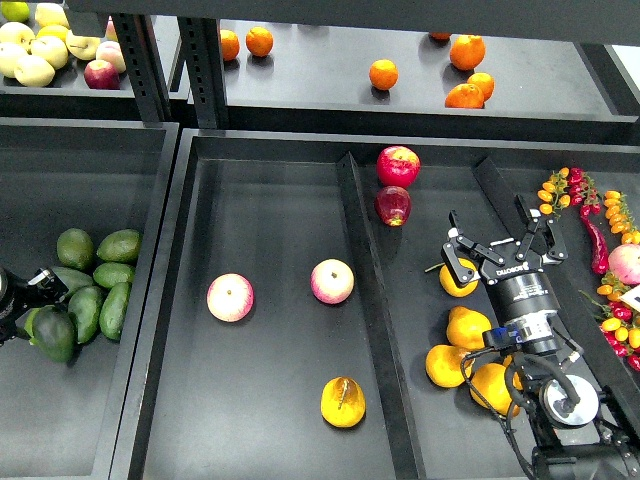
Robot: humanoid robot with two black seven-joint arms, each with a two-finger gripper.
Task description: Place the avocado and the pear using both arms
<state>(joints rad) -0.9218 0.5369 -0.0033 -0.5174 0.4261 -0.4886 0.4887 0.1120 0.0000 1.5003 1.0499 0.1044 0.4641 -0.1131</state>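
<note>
Avocado (54,334) sits in the left jaws; pear (343,401) lies well apart.

Left gripper (38,300) mostly off-frame.

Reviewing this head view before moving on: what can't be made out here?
- Left pincer: small, dark, at the left edge; open or shut on the avocado cannot be told.
- Yellow-orange fruit under the open right pincer: partly covered by its fingers; contact unclear.
- Fruits beside the right arm: partly hidden by it.
- Pear: plain, nothing hidden.
</note>
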